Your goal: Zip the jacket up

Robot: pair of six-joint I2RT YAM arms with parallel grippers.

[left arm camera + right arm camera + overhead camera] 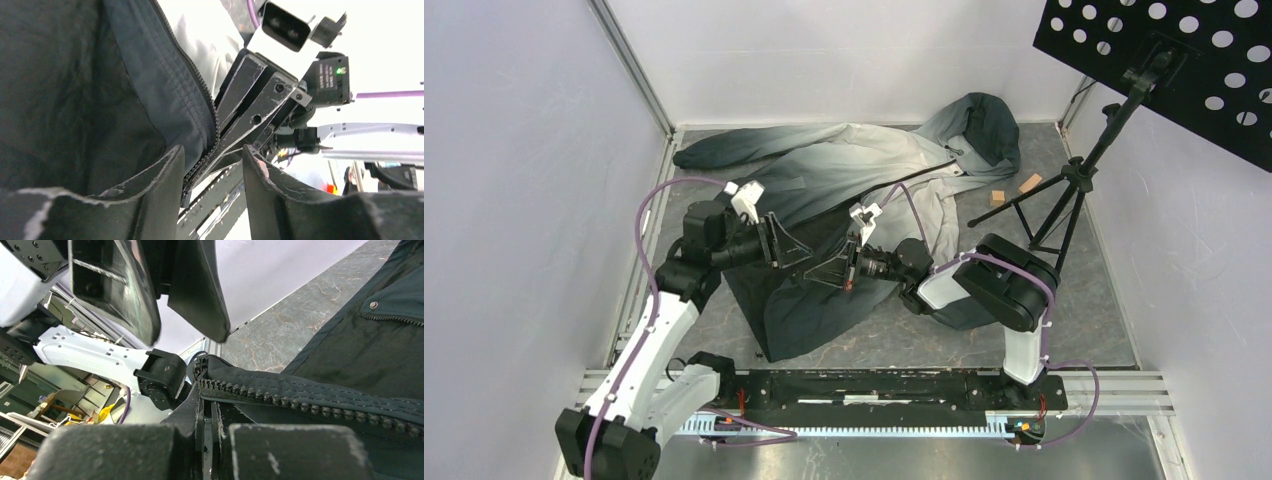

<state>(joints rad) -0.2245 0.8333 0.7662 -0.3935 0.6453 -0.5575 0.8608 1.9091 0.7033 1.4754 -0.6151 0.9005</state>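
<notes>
Jacket (854, 165): spread on the table (1074, 330), hood (984, 125) at the far right, lower front open with dark lining (60, 100) showing, hem end raised where both grippers meet
Right gripper (206, 427): pinched flat on the jacket's zipper edge (300, 405) near its bottom end; teeth are seen running out to the right of the pads
Left gripper (212, 159): jaws at a middling width, nothing clamped; the toothed edge passes through the gap, close by one finger (160, 185)
Step judged: start of the zip, the lower ends yet to be joined; little of the task is done
Slider and pin: not made out for certain in any view
How it is best done: the right pinch should be held firm so the tape is taut and straight; the left jaws should be closed only once the slider or second end sits squarely between the pads, low on the tape, not on loose cloth
Risk: lining may be caught in the teeth; the hem may be bunched by a skewed pull
</notes>
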